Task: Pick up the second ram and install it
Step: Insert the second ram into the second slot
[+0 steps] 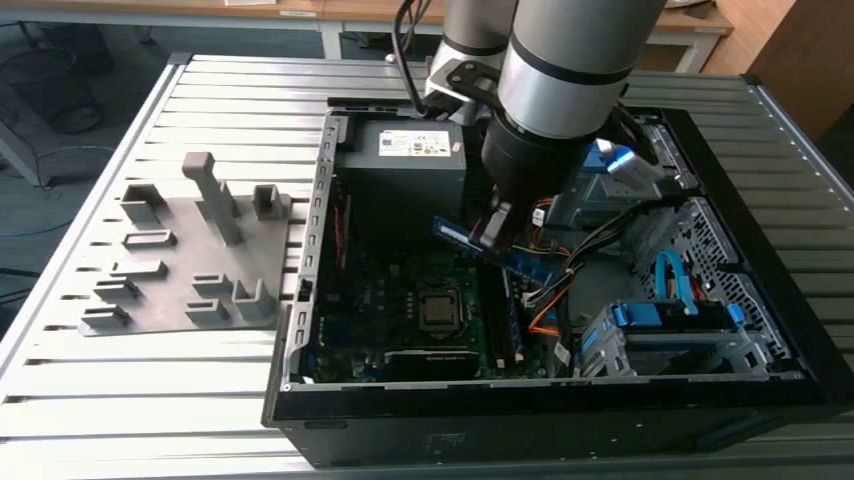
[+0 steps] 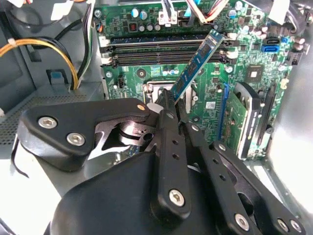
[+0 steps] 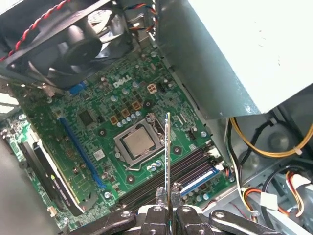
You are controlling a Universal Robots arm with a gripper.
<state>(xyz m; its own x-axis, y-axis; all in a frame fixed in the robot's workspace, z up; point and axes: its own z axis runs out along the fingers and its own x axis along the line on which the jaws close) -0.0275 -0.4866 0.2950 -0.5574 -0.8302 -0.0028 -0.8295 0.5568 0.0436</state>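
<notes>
ok so the second ram, a thin blue-green memory stick with small black chips (image 1: 530,262), is being held in the air inside the open black computer case (image 1: 310,300). It's being clamped by the black two-finger gripper (image 1: 495,232), whose fingers are being pressed shut near the middle of it. In the exterior view it's being carried tilted, with one end hanging lower, over the green motherboard (image 1: 400,300). In the second wrist view the stick (image 2: 198,61) is being pointed away from the gripper (image 2: 169,99) toward the long black memory slots (image 2: 146,49), and it isn't being touched to them yet. In the first wrist view it's being seen edge-on (image 3: 167,156), rising from the fingers (image 3: 160,192) past the silver processor socket (image 3: 139,142).

imo the tilt is what's being asked to go wrong here. The stick's long edge probably wants levelling and lining up parallel with one slot, with pressure being spread evenly so neither end is being jammed.

As for writing: a white printed sticker (image 1: 416,143) is being shown on the grey metal power supply box (image 1: 400,185), and white lettering (image 3: 122,84) is being shown on the board. None of it is being read off here.
</notes>
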